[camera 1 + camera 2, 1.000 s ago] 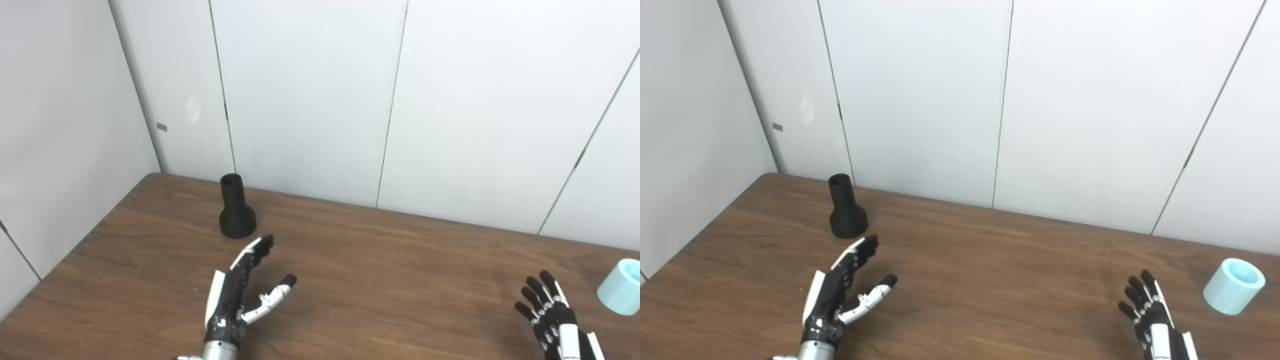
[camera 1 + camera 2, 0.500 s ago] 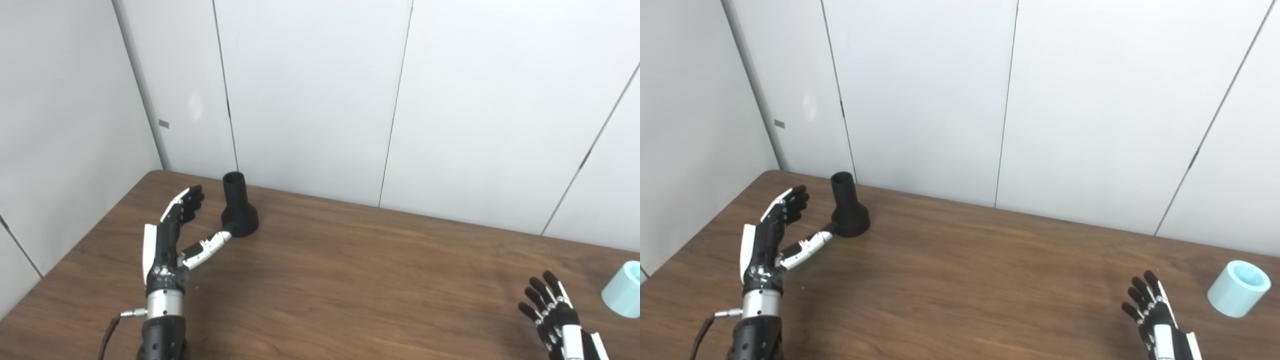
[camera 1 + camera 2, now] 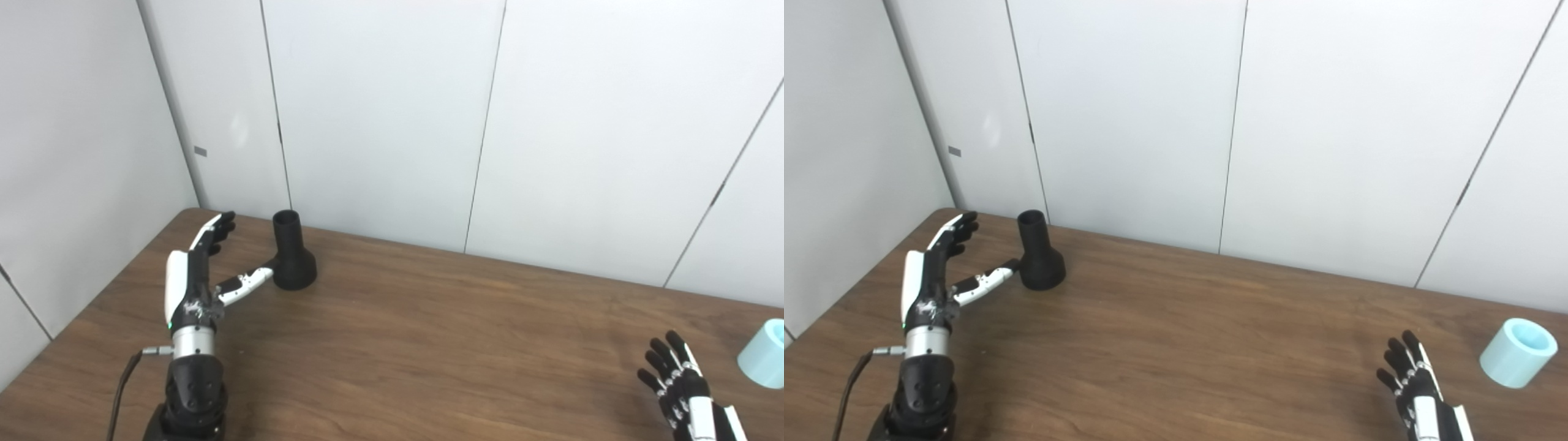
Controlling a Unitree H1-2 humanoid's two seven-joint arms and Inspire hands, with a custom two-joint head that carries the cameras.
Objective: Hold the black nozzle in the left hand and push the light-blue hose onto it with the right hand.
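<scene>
The black nozzle (image 3: 292,251) stands upright on its flared base near the table's far left, narrow end up. My left hand (image 3: 199,275) is open just left of it, fingers raised, thumb reaching toward the nozzle's base; whether the thumb touches it I cannot tell. The light-blue hose (image 3: 1516,351), a short stub of tube, stands on end on the table at the far right. My right hand (image 3: 1415,386) is open low at the front right, fingers spread, well left of the hose and holding nothing.
The brown wooden table (image 3: 429,343) ends against white wall panels (image 3: 380,122) behind and on the left. A thin cable (image 3: 125,386) trails from my left wrist.
My left hand swung from the table's front middle to the left side of the nozzle, then edged further back. The right hand barely moved. The view shifted slightly.
</scene>
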